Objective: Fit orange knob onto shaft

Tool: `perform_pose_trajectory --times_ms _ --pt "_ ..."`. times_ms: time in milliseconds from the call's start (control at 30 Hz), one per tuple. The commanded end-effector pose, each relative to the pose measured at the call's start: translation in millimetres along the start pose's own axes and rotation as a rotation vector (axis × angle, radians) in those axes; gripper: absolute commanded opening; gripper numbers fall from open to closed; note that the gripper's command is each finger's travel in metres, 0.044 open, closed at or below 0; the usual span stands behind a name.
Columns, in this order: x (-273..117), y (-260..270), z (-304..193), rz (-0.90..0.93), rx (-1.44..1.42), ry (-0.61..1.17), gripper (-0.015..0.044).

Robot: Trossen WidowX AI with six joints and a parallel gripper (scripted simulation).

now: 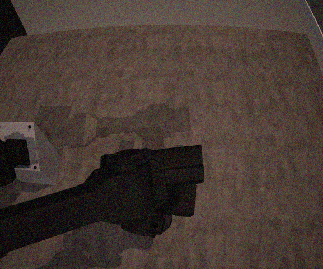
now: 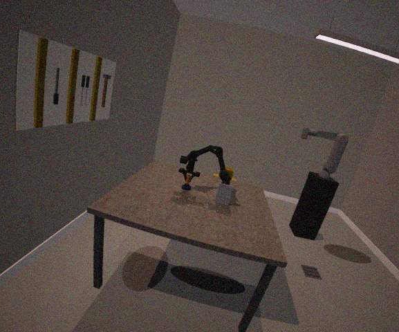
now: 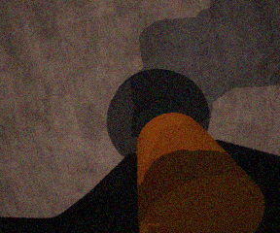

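The orange knob [image 2: 187, 179] [image 3: 179, 131] is held upright between the fingers of my gripper [image 2: 188, 176], which is shut on it. The dark round pedestal [image 2: 185, 187] [image 3: 120, 116] stands on the table under the knob. In the wrist view the knob's near end covers the lower part of the pedestal's disc. The silver shaft does not show, and the knob's underside and hole are hidden. I cannot tell whether the knob touches the shaft or how its flat side is turned. In the top view the arm hides both knob and pedestal.
A grey block with a white, holed face [image 1: 15, 128] [image 2: 224, 194] stands near the arm's base. The wooden table [image 1: 242, 115] [image 2: 178, 221] carries the arm's shadows. Behind, another arm [image 2: 336, 153] stands on a black cabinet on the floor.
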State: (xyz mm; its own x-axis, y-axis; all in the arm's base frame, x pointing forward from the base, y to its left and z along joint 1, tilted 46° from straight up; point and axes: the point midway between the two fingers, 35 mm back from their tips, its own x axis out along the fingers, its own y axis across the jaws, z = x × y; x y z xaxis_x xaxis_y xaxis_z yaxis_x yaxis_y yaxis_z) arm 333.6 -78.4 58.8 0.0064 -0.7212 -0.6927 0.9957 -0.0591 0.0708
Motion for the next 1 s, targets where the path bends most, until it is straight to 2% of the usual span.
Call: perform_pose_trajectory --times_ms 0,967 --pt "1.2 1.7 -0.2 0.005 0.026 0.000 0.0000" --pt "3.7 0.5 -0.9 0.005 -0.003 0.000 0.0000"
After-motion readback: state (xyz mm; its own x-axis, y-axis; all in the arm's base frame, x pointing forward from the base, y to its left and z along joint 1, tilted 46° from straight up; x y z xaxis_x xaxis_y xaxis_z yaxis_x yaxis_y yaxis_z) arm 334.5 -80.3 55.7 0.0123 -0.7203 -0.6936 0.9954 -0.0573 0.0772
